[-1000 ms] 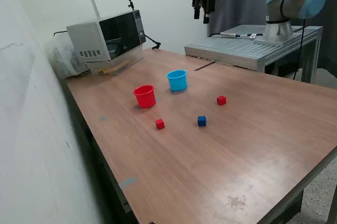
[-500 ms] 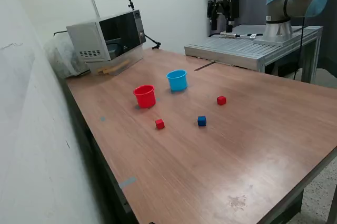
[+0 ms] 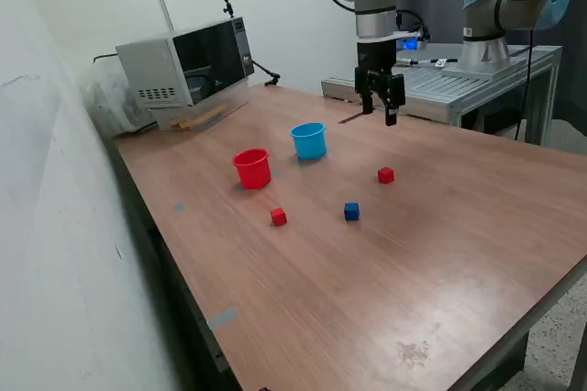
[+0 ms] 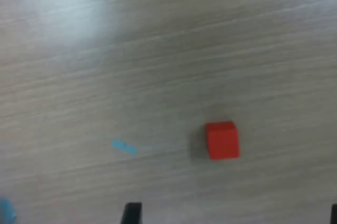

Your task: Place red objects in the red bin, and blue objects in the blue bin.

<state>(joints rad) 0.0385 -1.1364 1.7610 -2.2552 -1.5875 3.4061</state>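
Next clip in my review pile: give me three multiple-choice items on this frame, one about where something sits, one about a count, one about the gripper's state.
1. In the exterior view, the blue cube lies:
A. inside the blue cup
B. on the table between the two red cubes
C. on top of the microwave

2. How many small cubes show on the table?
A. three
B. five
C. one

3. The gripper is:
A. shut on a red cube
B. resting inside the red cup
C. open, holding nothing, above the table

Answers:
1 B: it sits on bare wood, with one red cube to the exterior view's left and the other red cube to its right.
2 A: two red and one blue are visible.
3 C: its fingers hang apart with nothing between them, clear of the red cup.
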